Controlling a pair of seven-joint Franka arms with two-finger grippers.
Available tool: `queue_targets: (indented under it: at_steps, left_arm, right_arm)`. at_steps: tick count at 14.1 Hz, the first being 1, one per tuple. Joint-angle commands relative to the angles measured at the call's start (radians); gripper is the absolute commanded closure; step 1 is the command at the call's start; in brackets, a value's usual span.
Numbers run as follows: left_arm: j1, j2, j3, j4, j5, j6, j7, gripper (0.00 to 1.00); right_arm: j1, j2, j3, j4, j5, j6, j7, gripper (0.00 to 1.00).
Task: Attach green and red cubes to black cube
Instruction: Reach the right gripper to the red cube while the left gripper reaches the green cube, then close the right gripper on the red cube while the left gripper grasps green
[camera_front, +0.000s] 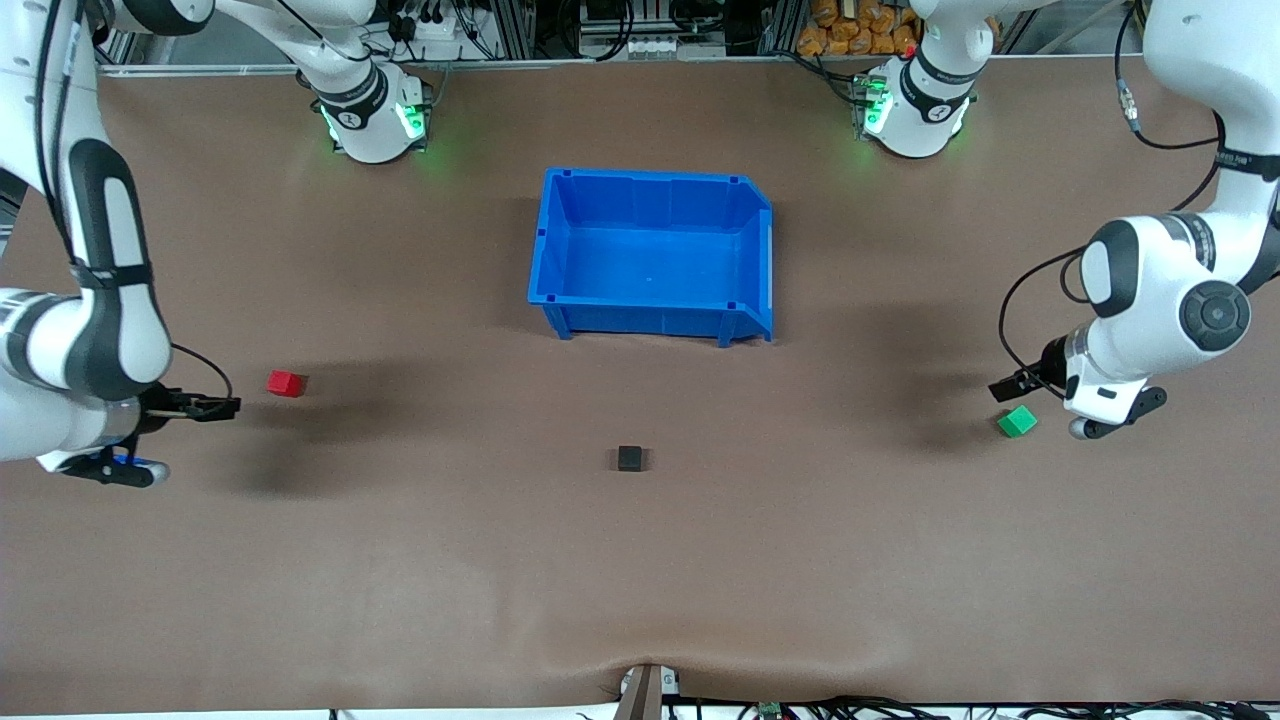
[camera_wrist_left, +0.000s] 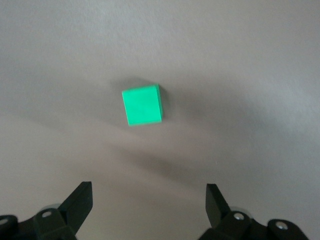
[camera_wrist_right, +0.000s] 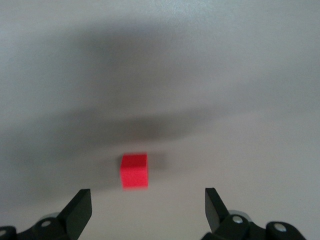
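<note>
nothing's joined yet: the left gripper (camera_wrist_left: 147, 200) and right gripper (camera_wrist_right: 145, 202) hang wide open and empty over the green cube (camera_front: 1017, 421) and red cube (camera_front: 287, 383), both well apart from the black cube (camera_front: 630, 458).

We see a brown table (camera_front: 400, 580) carrying four things: a blue bin (camera_front: 560, 250) (open side up) at its middle, a black cube (camera_front: 630, 458) nearer the camera, a red cube (camera_front: 287, 383) toward the right arm's end, and a green cube (camera_front: 1016, 421) toward the left arm's.
</note>
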Motion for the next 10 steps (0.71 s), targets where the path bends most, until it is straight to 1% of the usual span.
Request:
queue_targets:
  at_steps: [1, 3, 5, 7, 8, 9, 10]
  left_arm:
    - [0.034, 0.099, -0.006, 0.115, -0.013, -0.008, -0.01, 0.0]
    - [0.064, 0.157, -0.004, 0.168, -0.013, -0.008, -0.019, 0.03]
    - [0.08, 0.205, -0.006, 0.211, -0.018, -0.008, -0.045, 0.06]
    - [0.075, 0.228, -0.006, 0.231, -0.039, -0.008, -0.091, 0.12]
    - [0.072, 0.232, -0.006, 0.236, -0.039, -0.007, -0.105, 0.14]
    - [0.072, 0.237, -0.006, 0.236, -0.039, -0.005, -0.109, 0.16]
    - [0.072, 0.245, -0.006, 0.238, -0.039, -0.004, -0.11, 0.17]
  right_arm:
    - [-0.016, 0.042, 0.017, -0.057, 0.018, 0.065, 0.008, 0.0]
    - [-0.013, 0.047, 0.02, -0.08, 0.02, 0.063, 0.017, 0.07]
    - [-0.004, 0.047, 0.02, -0.097, 0.021, 0.065, 0.057, 0.21]
    - [-0.001, 0.056, 0.02, -0.097, 0.044, 0.069, 0.059, 0.25]
    - [0.004, 0.059, 0.02, -0.097, 0.061, 0.068, 0.059, 0.31]
    - [0.004, 0.065, 0.021, -0.097, 0.061, 0.068, 0.06, 0.35]
    - [0.005, 0.07, 0.021, -0.097, 0.062, 0.068, 0.06, 0.36]
